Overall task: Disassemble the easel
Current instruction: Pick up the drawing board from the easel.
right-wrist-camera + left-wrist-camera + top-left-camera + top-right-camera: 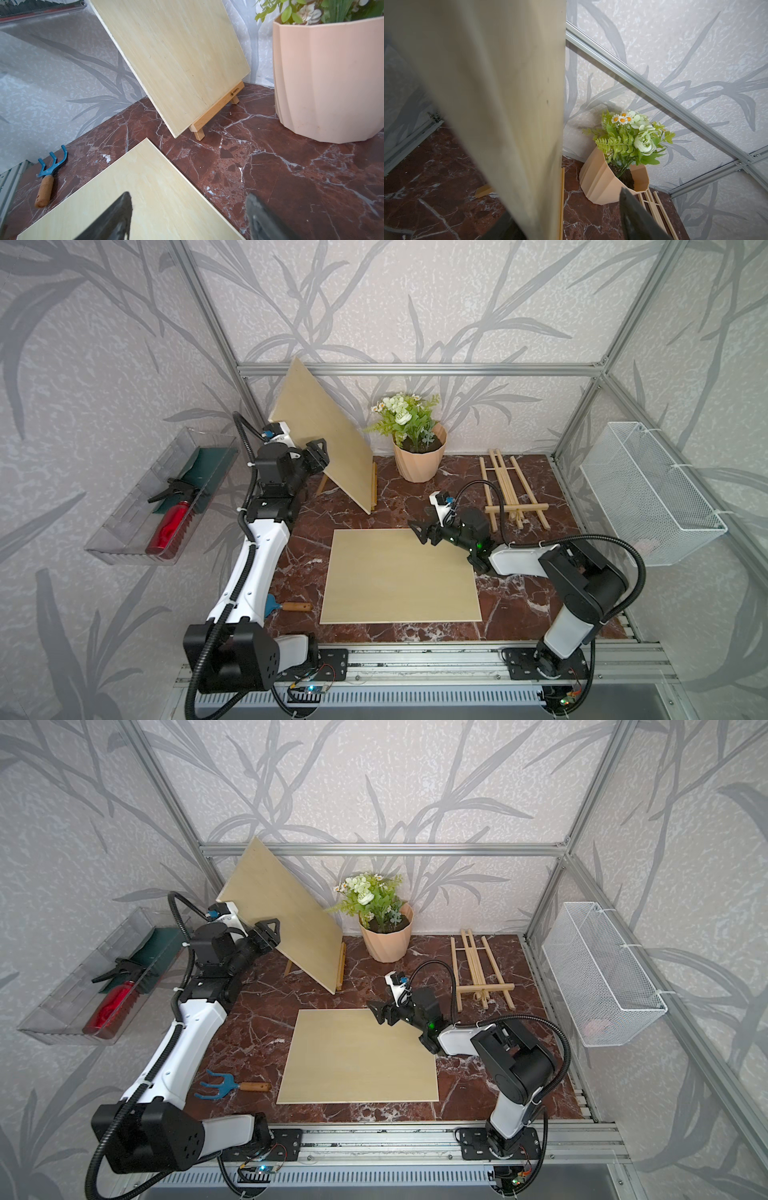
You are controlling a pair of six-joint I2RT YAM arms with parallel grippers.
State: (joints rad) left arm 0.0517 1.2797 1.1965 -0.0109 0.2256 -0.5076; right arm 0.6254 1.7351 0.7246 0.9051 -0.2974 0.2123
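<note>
**Lifting the panel off the upright easel.** The standing board (324, 435) leans at the back left of the table (307, 539). Its lower edge sits on the ledge of the easel (218, 106), whose feet rest on the table near the plant pot (419, 456). The left fingers (639, 218) straddle the board's side edge, one on each face. They are parted, and the wrist view shows a clear gap between one finger and the wood, so nothing is gripped yet. The right fingers (116, 218) hang open and empty above the far edge of the flat board (399, 576), which lies mid-table. A second easel (511, 489) lies folded flat at the back right.

Judged step: seize the standing board and lift it clear.
- **Grip:** the fingers should close squarely on both faces, well in from the edge, because a thin panel held at one side tends to swing about the grip.
- **Lift:** the board should first travel up along its own slope to clear the ledge lip, and only then outward. A sideways pull would likely drag or topple the light easel towards the pot.
- **Support:** the right fingers would have to come nearer to steady the ledge, should it shift.
</note>
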